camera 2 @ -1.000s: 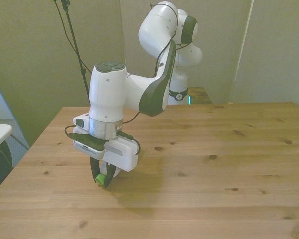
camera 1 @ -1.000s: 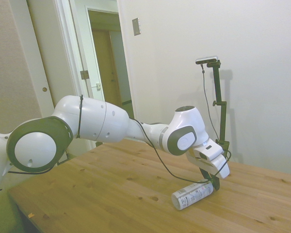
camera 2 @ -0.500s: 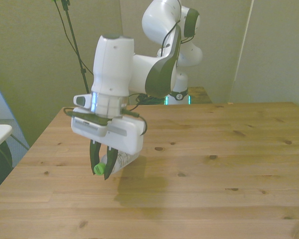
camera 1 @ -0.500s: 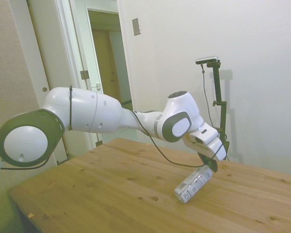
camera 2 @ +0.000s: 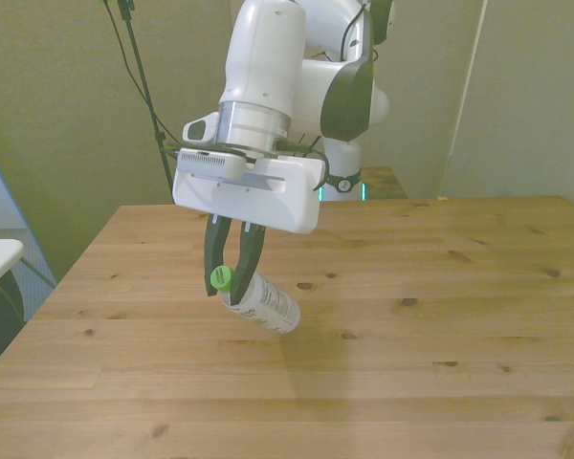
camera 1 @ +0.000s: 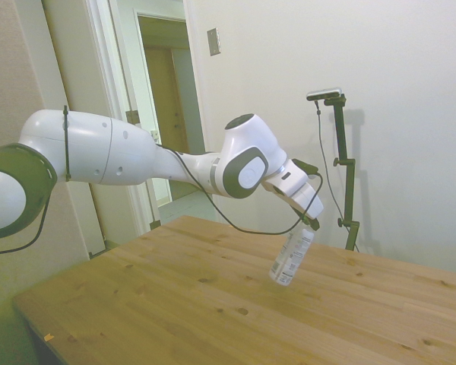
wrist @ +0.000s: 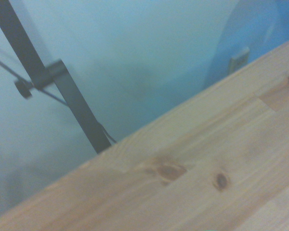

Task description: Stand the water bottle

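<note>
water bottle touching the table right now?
No, the water bottle hangs tilted in the gripper, held at its green cap, clear above the table.

A wooden table (camera 1: 175, 296) with dark knots is seen before a pale wall (camera 1: 395, 91). An open doorway (camera 1: 167, 114) and a wall plate (camera 1: 213, 41) are shown behind it.

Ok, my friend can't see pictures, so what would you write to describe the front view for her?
A white robot arm's gripper holds a small slim plastic water bottle by its green cap end, jaws shut on it, above a wooden table. The bottle hangs tilted, with its base lower and toward the front view's right, not touching the table.
</note>
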`<move>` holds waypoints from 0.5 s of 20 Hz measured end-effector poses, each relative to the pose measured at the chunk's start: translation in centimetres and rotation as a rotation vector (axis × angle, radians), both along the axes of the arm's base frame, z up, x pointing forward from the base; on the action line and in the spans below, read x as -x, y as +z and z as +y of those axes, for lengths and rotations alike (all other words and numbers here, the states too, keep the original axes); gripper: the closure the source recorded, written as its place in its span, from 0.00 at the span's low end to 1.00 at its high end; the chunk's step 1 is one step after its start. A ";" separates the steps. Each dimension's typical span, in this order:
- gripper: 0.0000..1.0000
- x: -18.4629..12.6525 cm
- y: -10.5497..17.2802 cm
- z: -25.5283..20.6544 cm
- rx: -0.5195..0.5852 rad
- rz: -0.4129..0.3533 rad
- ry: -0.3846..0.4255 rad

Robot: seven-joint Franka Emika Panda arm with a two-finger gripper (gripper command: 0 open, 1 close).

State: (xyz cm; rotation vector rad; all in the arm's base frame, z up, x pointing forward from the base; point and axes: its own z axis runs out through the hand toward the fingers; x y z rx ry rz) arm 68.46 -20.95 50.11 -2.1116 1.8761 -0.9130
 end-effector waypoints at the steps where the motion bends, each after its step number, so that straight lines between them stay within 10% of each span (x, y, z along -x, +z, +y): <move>1: 1.00 -0.2 0.3 0.6 0.007 -0.032 -0.020; 10: 1.00 -1.7 0.2 6.5 0.175 -0.203 -0.169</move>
